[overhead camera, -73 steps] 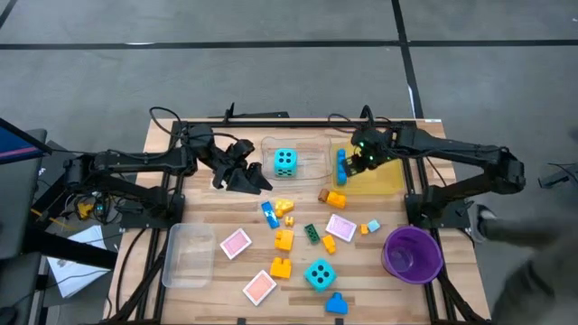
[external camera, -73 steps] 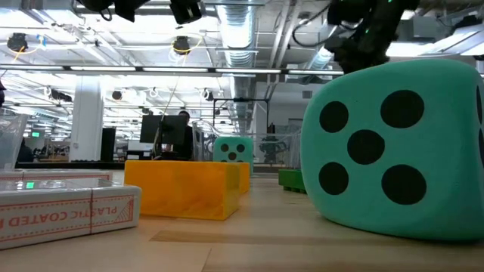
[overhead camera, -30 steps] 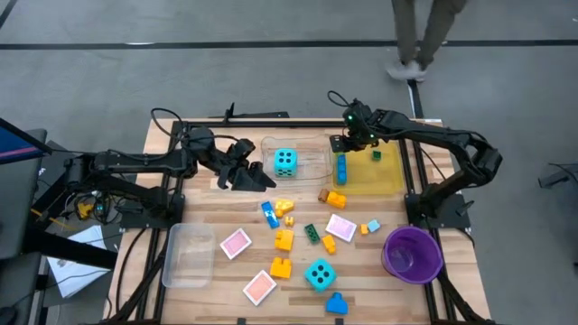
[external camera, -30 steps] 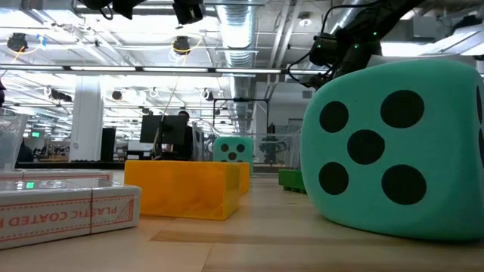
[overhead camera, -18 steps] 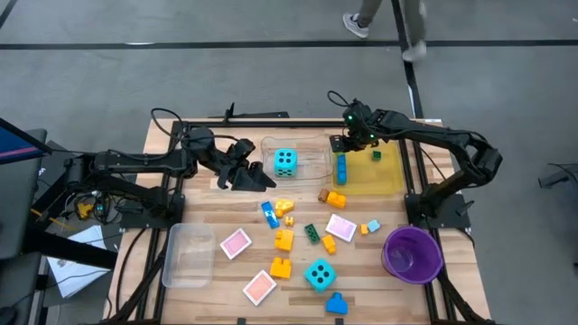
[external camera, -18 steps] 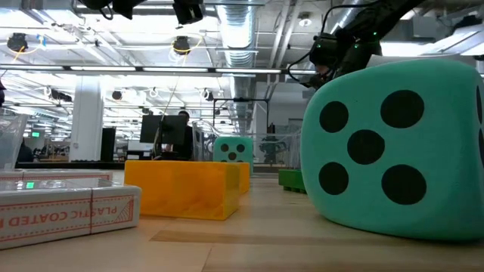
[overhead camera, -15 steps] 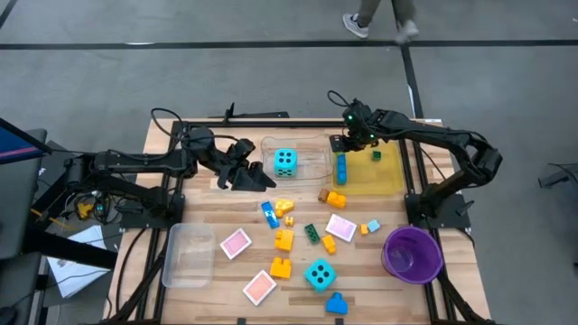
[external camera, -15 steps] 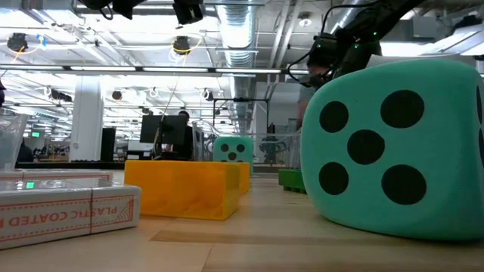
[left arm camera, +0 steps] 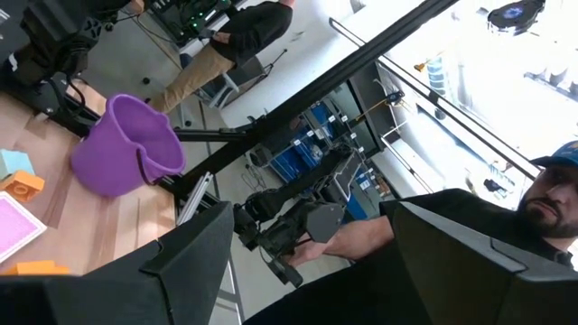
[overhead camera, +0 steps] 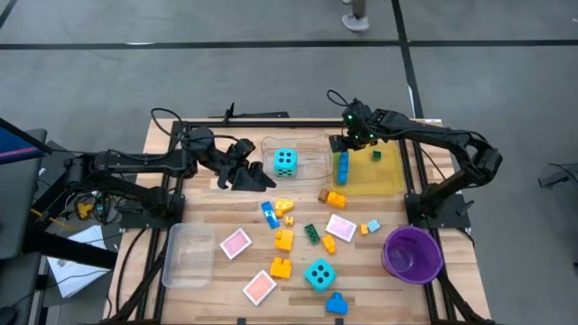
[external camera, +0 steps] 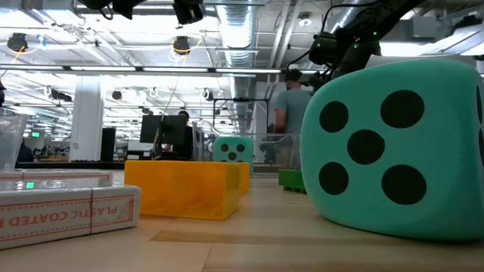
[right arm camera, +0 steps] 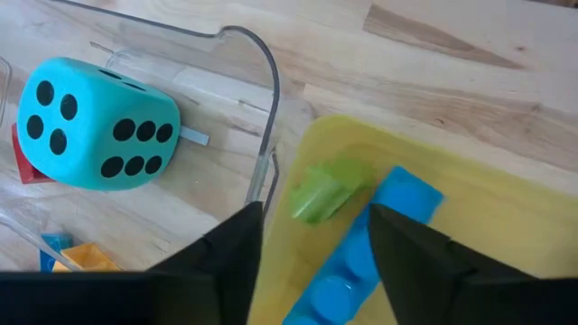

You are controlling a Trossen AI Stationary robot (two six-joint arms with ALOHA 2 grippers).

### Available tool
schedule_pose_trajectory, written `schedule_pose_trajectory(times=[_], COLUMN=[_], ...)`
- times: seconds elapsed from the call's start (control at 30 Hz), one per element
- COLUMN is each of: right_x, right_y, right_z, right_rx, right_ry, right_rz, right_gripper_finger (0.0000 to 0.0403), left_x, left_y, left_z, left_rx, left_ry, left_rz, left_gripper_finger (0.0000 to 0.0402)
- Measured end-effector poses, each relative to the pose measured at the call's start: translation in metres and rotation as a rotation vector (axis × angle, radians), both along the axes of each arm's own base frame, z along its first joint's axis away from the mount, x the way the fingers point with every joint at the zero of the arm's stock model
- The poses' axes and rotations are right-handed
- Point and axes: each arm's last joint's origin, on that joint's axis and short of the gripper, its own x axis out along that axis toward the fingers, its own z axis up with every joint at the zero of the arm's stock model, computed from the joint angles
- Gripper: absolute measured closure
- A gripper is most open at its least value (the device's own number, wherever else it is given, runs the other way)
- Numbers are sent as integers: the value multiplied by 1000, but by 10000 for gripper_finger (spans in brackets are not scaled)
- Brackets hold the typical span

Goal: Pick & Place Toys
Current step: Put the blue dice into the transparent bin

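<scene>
While the right gripper [overhead camera: 346, 144] is held open over the yellow tray [overhead camera: 384, 181] at table's 1 o'clock, a green brick [right arm camera: 323, 192] is seen btwn its fingers beside a blue brick [right arm camera: 361, 253], prob. just released; left gripper [overhead camera: 244, 173] waits at 11, state unclear.

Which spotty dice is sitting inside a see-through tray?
The turquoise dice near the table's far edge, inside the clear tray. The other dice sits on bare wood.
</scene>
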Motion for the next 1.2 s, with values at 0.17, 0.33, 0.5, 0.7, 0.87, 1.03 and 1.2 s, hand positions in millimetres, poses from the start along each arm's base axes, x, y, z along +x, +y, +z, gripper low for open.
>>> schedule_pose_trajectory(times=[0.17, 0.33, 0.5, 0.7, 0.87, 1.03, 1.2], right_x=[0, -2, -11, -23, -35, -46, -54], right_y=[0, 4, 22, 57, 89, 118, 136], right_z=[0, 13, 43, 77, 101, 117, 128], right_rx=[-8, -55, -152, -261, -312, -335, -337], right_ry=[0, -50, -135, -235, -342, -442, -528], right_rz=[13, 42, 120, 258, 353, 450, 505], right_gripper_finger=[168, 162, 166, 174, 179, 180, 180], left_x=[0, 0, 0, 0, -1, -2, -1], left_y=[0, 0, 0, 0, 0, 0, 2], left_z=[0, 0, 0, 0, 6, 11, 13], left_rx=[2, 2, 2, 17, 73, 112, 128], left_ry=[-1, -1, -1, -12, -96, -167, -199], left_rz=[0, 0, 0, 2, 9, 44, 126], left_gripper_finger=[100, 100, 100, 100, 100, 100, 100])
